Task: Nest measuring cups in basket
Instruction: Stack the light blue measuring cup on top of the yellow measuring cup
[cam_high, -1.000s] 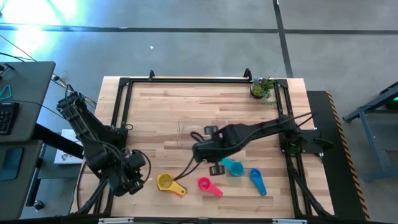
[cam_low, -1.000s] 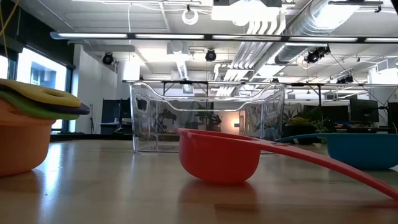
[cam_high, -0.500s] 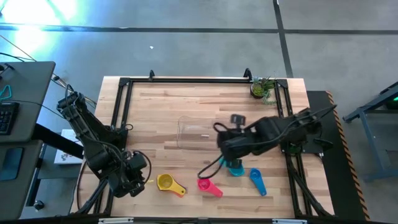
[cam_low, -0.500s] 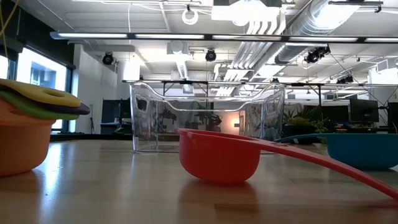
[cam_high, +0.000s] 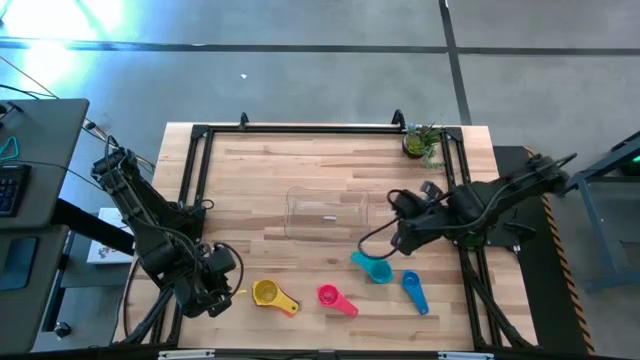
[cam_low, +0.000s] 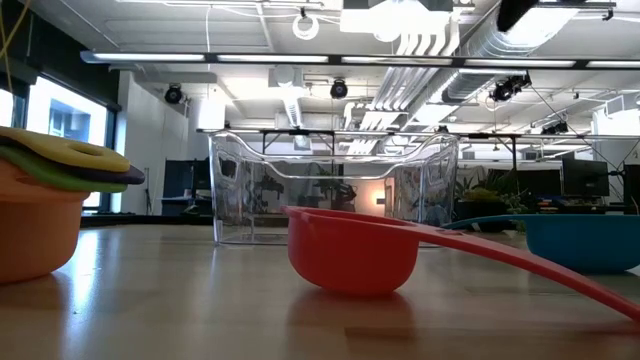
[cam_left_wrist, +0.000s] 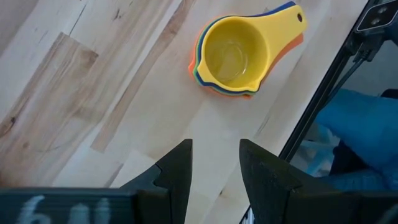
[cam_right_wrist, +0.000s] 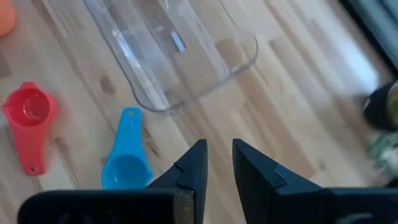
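While left tool (cam_left_wrist: 214, 171) hovers by stack (cam_left_wrist: 239, 57), right tool (cam_right_wrist: 217, 165) hangs empty.

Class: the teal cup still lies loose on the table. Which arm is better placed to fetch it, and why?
The right. Its pincer hangs empty just above the teal cup, beside the basket. The left pincer sits at the front corner, by the nested yellow stack.
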